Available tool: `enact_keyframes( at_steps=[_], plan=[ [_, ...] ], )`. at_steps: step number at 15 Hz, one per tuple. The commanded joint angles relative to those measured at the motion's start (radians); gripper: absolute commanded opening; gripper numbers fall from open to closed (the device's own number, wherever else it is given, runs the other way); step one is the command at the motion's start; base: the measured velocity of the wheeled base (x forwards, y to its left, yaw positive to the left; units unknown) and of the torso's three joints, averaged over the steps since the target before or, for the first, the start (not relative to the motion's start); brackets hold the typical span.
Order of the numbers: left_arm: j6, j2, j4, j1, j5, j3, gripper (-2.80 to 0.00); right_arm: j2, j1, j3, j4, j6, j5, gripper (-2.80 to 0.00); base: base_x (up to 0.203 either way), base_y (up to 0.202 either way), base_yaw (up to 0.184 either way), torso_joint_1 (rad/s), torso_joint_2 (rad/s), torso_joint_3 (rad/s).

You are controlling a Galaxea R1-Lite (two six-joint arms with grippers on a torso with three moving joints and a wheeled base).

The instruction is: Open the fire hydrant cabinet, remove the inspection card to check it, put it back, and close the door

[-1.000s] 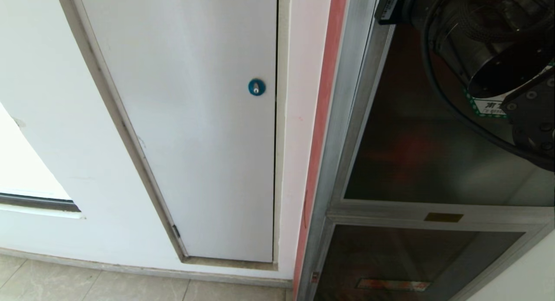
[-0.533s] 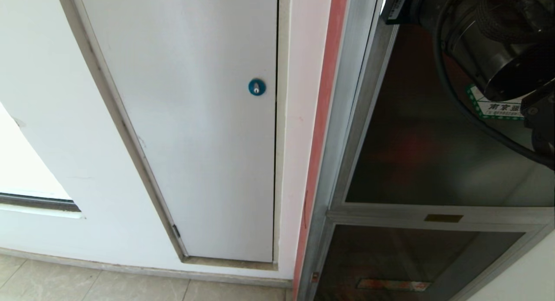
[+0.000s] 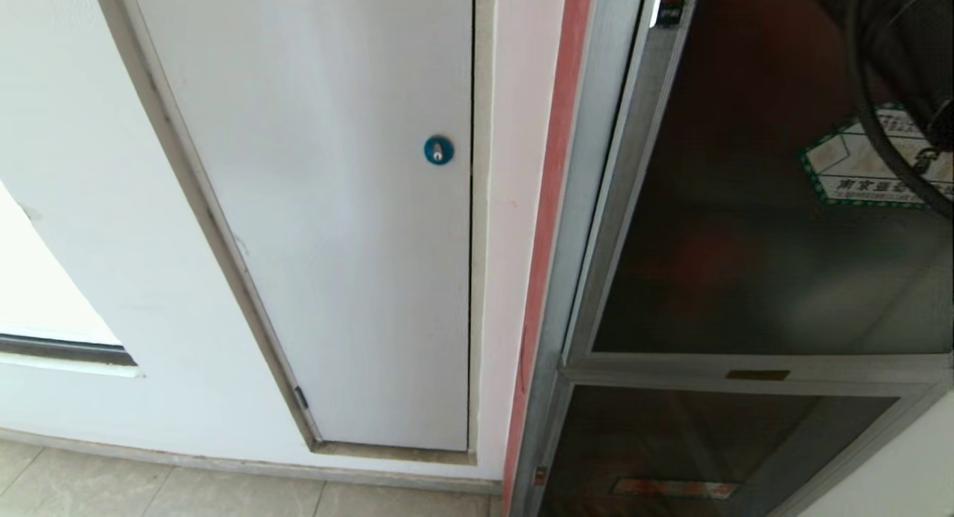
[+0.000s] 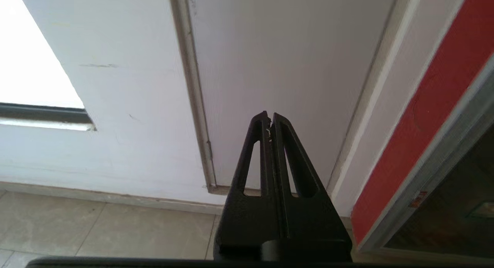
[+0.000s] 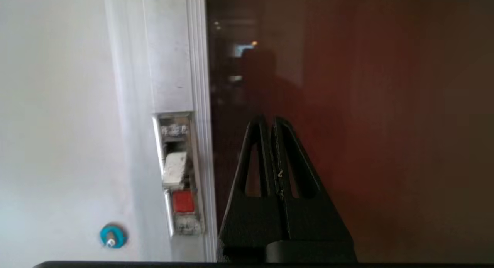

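Two grippers: both with fingers pressed together, nothing held.
Right gripper: raised in front of the dark glass of the door, tips pointing at the pane just beside the silver frame; contact with the glass cannot be told.
Latch: set in the silver frame beside the right gripper, metal plate with a pale lever and a red button below it.
Left gripper: low, aimed at the bottom of the white panel, near the floor tiles.
Cabinet: right of the white panel, red edging along its side, slightly ajar.
Door: slightly out from its frame, green-bordered sticker on the glass, partly crossed by a black cable.
Lower pane: under the door, shut.
Card: not visible in any view.
Blue lock: on the white panel, near its right edge.
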Motion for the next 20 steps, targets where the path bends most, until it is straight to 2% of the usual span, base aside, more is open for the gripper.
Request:
enact_keyframes(
  at_steps=[1,15,20],
  plan=[
    [-0.001,0.0,0.0,0.002,0.0,0.02,-2.8,-0.011,0.006,0.006,0.021,-0.002,0.004,-2.8,0.0,0.0,0.0,0.0,0.0,0.0],
    [0.0,0.0,0.0,0.002,0.0,0.02,-2.8,-0.037,0.013,0.026,0.027,-0.004,-0.016,-2.8,0.0,0.0,0.0,0.0,0.0,0.0],
    [-0.001,0.0,0.0,0.002,0.0,0.02,-2.8,-0.048,0.076,0.089,0.022,-0.012,-0.059,-2.8,0.0,0.0,0.0,0.0,0.0,0.0]
  ],
)
